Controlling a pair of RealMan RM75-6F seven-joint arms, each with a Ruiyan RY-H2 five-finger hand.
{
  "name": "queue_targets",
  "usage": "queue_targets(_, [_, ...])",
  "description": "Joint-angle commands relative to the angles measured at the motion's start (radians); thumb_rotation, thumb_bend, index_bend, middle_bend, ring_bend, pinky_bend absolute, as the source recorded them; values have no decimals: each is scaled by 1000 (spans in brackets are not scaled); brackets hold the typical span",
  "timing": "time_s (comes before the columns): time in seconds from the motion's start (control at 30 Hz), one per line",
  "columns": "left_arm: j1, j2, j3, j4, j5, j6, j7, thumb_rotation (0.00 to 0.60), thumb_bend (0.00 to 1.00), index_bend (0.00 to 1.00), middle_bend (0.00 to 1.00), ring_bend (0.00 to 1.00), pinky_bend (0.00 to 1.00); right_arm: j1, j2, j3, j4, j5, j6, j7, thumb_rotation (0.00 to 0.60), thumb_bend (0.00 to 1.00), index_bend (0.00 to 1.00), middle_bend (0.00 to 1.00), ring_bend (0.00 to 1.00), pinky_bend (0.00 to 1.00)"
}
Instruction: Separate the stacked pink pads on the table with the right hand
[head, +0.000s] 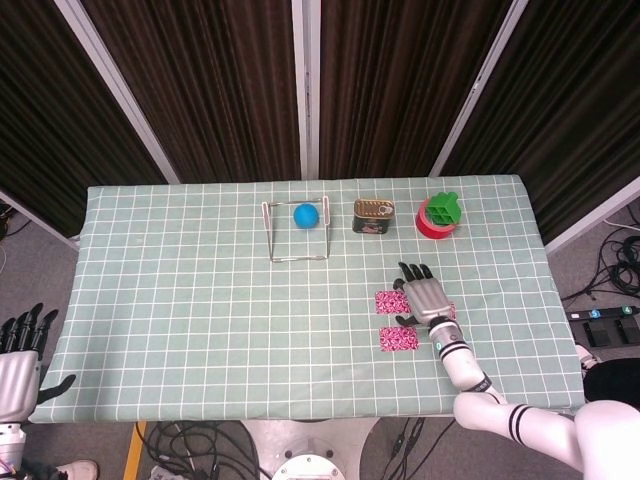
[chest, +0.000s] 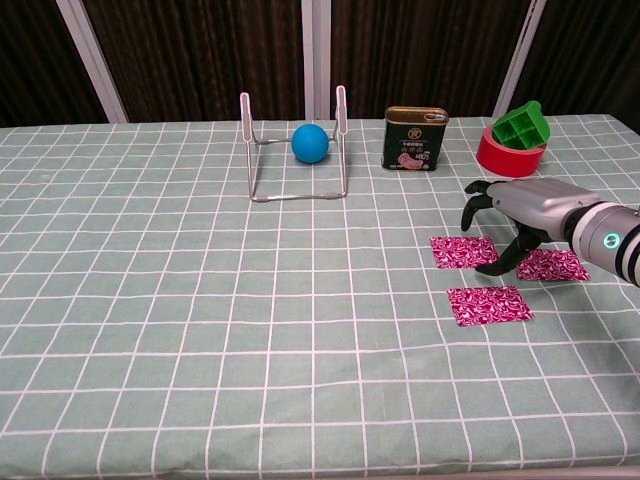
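Three pink patterned pads lie flat and apart on the checked cloth. One pad (chest: 463, 252) sits at the left, one pad (chest: 489, 304) lies nearer the front edge, and a third pad (chest: 551, 264) lies to the right. In the head view the left pad (head: 388, 301) and the front pad (head: 399, 339) show fully; the third pad (head: 449, 311) is mostly hidden by my forearm. My right hand (chest: 520, 210) (head: 422, 294) hovers between the left and right pads with fingers spread, holding nothing, its thumb pointing down by the left pad's edge. My left hand (head: 20, 348) hangs off the table's left front corner, fingers extended.
At the back stand a wire rack (chest: 296, 150) with a blue ball (chest: 310, 143) inside it, a green tin can (chest: 416, 139), and a red tape roll (chest: 508, 155) topped by a green block (chest: 522, 124). The cloth-covered table (head: 200, 300) ends well in front of the pads.
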Motion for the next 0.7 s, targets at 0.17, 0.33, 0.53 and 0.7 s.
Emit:
queue_targets(0.17, [-1,-1,-1,2,-1,-2,1,600,73,137,51,62,80,7,-17,-3,29,8,-5,-3,482,151,304,0,0,0])
queue_targets(0.33, [-1,-1,0,2,-3,-4,2,600,72,137,51,62,80,11,-30,-3,52,8,-7,-1,480,149,308,0,0,0])
queue_targets(0.53, [0,0,-1,1,-3,-2,2,600,72,136,51,62,80,15,-42,-1,72,6,-8,3,483,150,329,0,0,0])
queue_targets(0.7, [1,2,0,-1,-4,-2,2,600,72,137,51,63,80,17,-47,-1,84,9,-14,6,484,151,334,0,0,0])
